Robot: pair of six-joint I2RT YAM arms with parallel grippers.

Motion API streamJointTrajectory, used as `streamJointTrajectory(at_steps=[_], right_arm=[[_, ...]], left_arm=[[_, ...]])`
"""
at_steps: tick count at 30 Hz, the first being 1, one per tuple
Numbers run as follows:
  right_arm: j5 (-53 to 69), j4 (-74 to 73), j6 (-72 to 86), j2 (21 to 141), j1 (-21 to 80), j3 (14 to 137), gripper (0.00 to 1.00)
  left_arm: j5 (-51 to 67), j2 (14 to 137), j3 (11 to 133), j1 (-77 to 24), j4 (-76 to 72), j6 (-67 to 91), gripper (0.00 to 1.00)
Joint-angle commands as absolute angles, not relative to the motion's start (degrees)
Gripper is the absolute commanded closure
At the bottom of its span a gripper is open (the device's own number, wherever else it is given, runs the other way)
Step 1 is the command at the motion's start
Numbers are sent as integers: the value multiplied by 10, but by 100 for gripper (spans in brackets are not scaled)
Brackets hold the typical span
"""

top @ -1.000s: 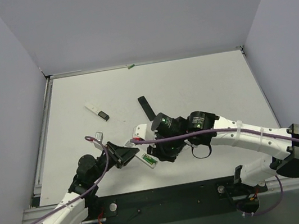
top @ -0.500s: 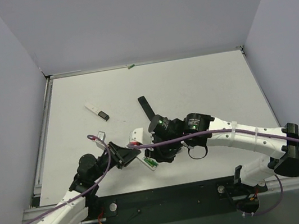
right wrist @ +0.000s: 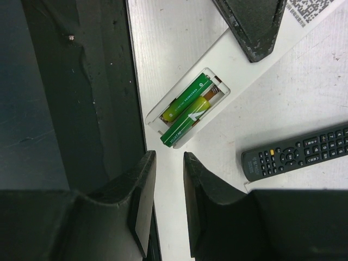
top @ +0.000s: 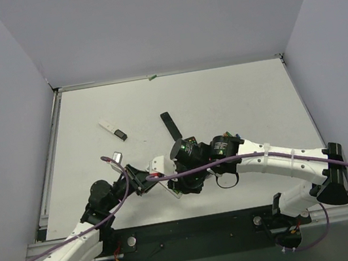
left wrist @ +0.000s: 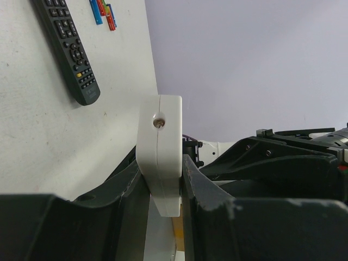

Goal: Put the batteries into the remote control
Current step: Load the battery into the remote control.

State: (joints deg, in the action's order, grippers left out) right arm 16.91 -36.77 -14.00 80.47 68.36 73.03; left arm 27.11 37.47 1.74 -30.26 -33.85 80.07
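From above, the left arm stretches from the near left corner toward the middle with its elbow low. The left gripper (top: 143, 178) meets the white remote control (top: 160, 166) close to the front edge of the tabletop (top: 234, 94). The right arm sweeps in from the near right. Its wrist is bent down over the same remote, and the right gripper (top: 184, 183) is at the remote's near end. Farther back lie a black remote (top: 171, 125) and a white strip (top: 113, 129) with a dark end. The tabletop is pale grey, and plain lilac walls (top: 163, 19) close it on three sides.

In the left wrist view, the left gripper is clenched on the remote control, seen end-on, with a finger pressed to each flank. Loose batteries (left wrist: 103, 10) in red, blue and green lie beyond the black remote.

In the right wrist view, the right gripper hangs over the tabletop's edge, its fingers a narrow gap apart with nothing between them. Just ahead, the remote's open bay holds two green batteries (right wrist: 187, 109) side by side. Whether the nearer one is fully seated cannot be told.
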Motion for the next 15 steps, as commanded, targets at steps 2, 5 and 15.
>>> streamJointTrajectory(at_steps=[2, 5, 15], right_arm=[[183, -367, -153, 805, 691, 722, 77], [185, -367, -152, 807, 691, 722, 77], [184, -361, -150, 815, 693, 726, 78]], left_arm=[[279, 364, 28, -301, -393, 790, 100], [279, 362, 27, -301, -392, 790, 100], [283, 358, 30, -301, -396, 788, 100]])
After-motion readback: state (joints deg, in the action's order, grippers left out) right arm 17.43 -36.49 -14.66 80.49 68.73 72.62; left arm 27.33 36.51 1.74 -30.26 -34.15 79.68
